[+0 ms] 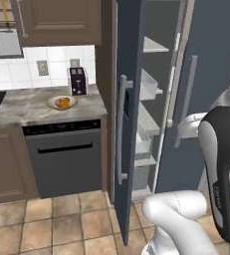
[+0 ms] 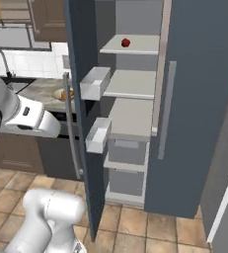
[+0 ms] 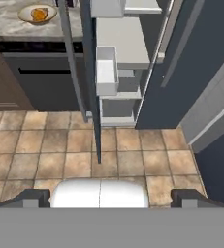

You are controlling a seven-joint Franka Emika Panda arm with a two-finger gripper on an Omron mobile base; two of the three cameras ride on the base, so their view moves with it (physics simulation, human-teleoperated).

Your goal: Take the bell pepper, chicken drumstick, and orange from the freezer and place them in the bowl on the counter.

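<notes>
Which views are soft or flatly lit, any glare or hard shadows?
Left base view: even flat light, no glare; bowl on the counter small and soft, contents a blur. Right base view: pepper a small red blob; shelves inside the freezer shaded only softly. Hand view: wide-angle, door edges splay outward; fingers sharp enough.

Arm folded close over the base, forearm raised, hand angled downward toward the floor. Gripper empty, fingers spread to full width, touching nothing.
</notes>
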